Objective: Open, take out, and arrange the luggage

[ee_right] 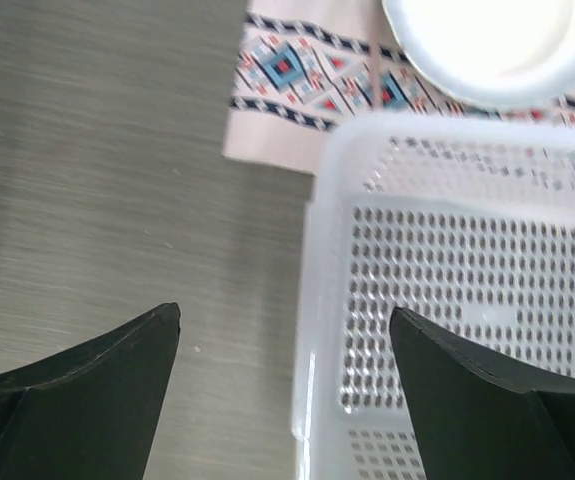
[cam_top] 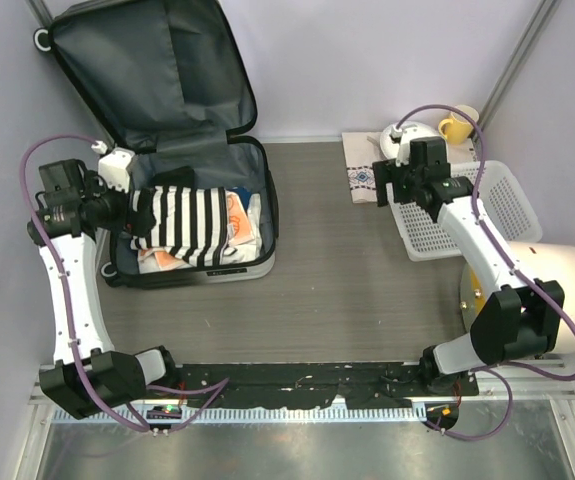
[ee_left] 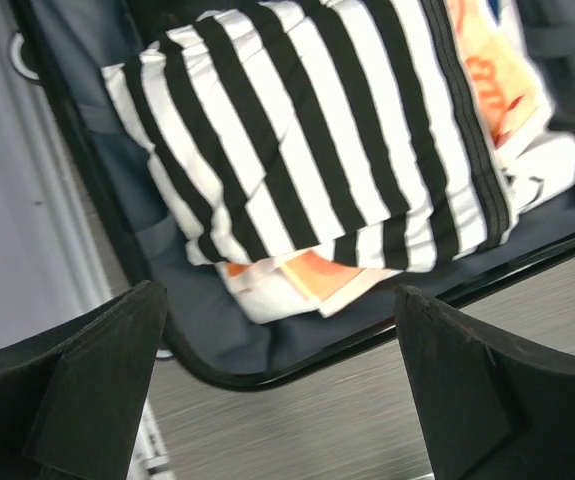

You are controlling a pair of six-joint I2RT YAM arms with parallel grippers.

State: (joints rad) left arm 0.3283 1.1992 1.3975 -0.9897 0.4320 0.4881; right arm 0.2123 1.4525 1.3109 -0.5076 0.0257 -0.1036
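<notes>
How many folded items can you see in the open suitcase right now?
At least 3: a black-and-white striped garment on top, an orange-and-white printed piece under it, and a black item behind them. More may be hidden beneath.

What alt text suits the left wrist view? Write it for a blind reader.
A folded black-and-white striped garment lies on orange-printed white items inside the open suitcase, framed by the left gripper's two spread dark fingers, with grey tabletop below.

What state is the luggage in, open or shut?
Open: the luggage lid is swung back, with folded striped clothing lying inside.
</notes>
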